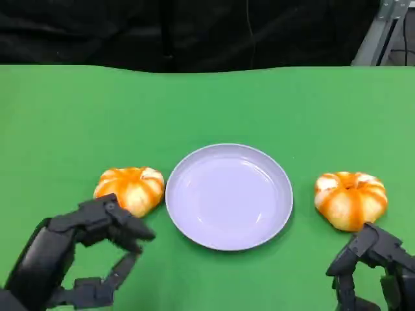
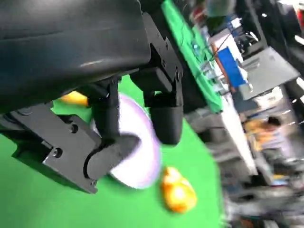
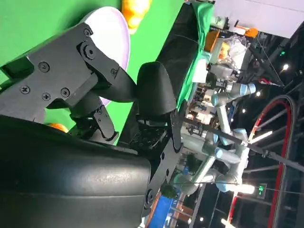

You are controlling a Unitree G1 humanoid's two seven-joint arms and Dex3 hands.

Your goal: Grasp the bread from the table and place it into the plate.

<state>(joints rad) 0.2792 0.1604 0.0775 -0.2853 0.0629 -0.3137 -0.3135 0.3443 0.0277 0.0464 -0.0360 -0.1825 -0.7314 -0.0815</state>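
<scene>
A pale lilac plate lies empty in the middle of the green table. One orange-and-white bread roll sits just left of it, a second roll to its right. My left hand hovers just in front of the left roll, fingers spread, holding nothing. My right hand is low, just in front of the right roll, fingers closed and empty. In the left wrist view the plate and the far roll show past my fingers. The right wrist view shows the plate and the far roll.
The green cloth stretches open behind the plate to a dark backdrop. A metal frame stands at the back right corner. Beyond the table's side the wrist views show lab benches and robot arms.
</scene>
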